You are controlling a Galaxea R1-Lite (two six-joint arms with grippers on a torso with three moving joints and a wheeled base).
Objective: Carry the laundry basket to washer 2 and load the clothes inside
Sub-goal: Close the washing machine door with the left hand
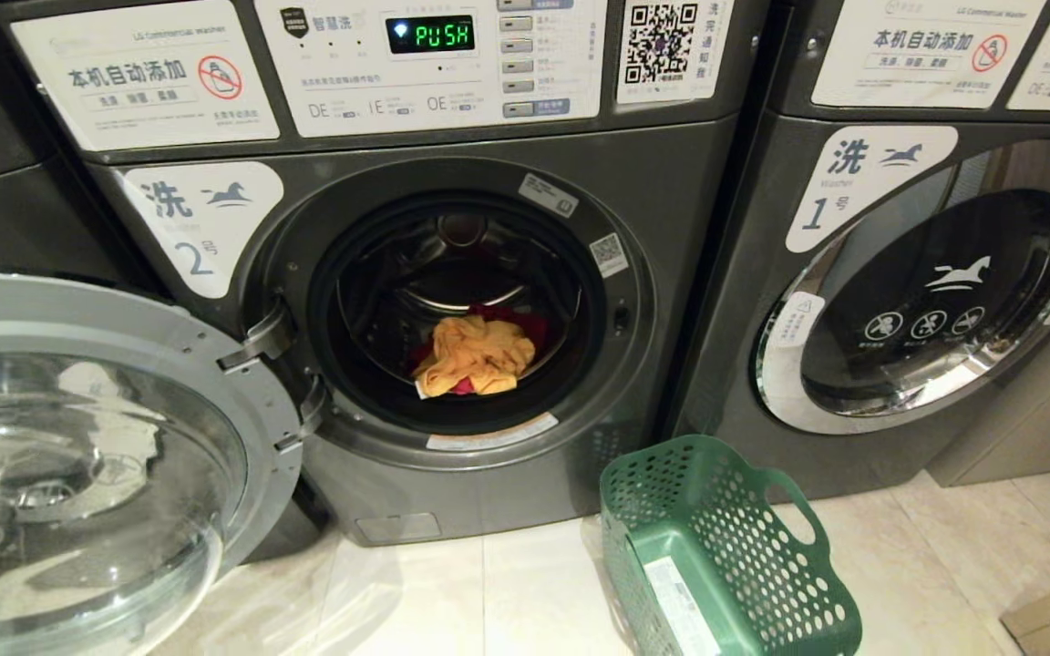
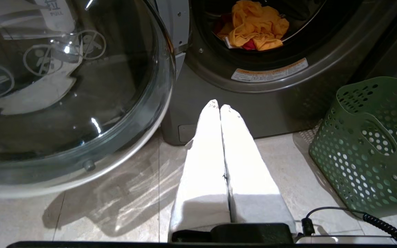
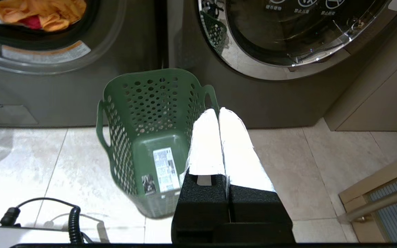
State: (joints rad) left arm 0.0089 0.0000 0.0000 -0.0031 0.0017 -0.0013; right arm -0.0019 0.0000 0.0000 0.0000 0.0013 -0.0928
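Washer 2 (image 1: 452, 310) stands with its round door (image 1: 97, 456) swung fully open to the robot's left. On its front panel a white label shows the numeral 2, and the green display above reads "PUSH". The clothes (image 1: 475, 355) lie inside the drum, near the front lip of the opening. The yellow-orange garment is on top, a red one shows under and behind it, and a small white edge shows at the lower front corner of the bundle.

The laundry basket (image 1: 725, 556) stands on the tiled floor (image 1: 507, 592), upright, just in front of the gap between washer 2 and the neighbouring machine labelled 1 (image 1: 926, 292). Its open mouth faces up and its base, with the white sticker, is at the bottom. No clothes are visible in it. The door of machine 1 is closed.

The left end effector (image 2: 220, 106) hangs above the floor before the lower front of washer 2, between the open door and the basket, with its two white fingers pressed together and holding nothing. The right end effector (image 3: 218, 111) hangs just beside the basket, over its right side, with its fingers also together and empty. Neither arm appears in the head view.
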